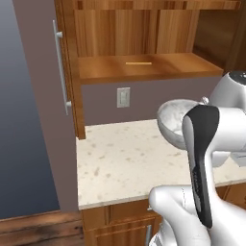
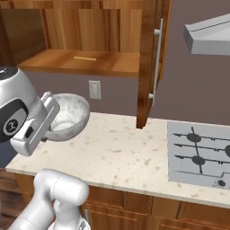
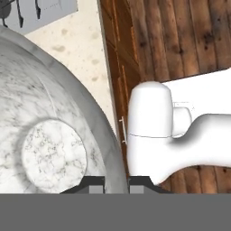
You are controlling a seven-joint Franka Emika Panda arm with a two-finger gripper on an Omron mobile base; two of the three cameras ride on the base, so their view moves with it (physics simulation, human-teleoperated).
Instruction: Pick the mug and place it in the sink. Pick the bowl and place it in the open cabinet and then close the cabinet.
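My two-finger gripper (image 3: pixel 117 180) is clamped on the rim of the large speckled grey-white stone bowl (image 2: pixel 67 116), lifted (tilted sideways) below the open reddish-brown wooden cabinet (image 2: pixel 85 58).

The arm rose bent, its wrist level above the surface (image 1: pixel 120 163) — the pincer (image 3: pixel 116 182) was clamped on the rim of the bowl (image 2: pixel 67 114), one fingertip inside, one outside.

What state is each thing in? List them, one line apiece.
Large pale speckled stone bowl: lifted off the counter, tilted, rim pinched by the pincer.
Pincer: shut on the bowl's rim.
Tall reddish-brown wooden cabinet: open, shelf bare.
Cabinet door: swung open.
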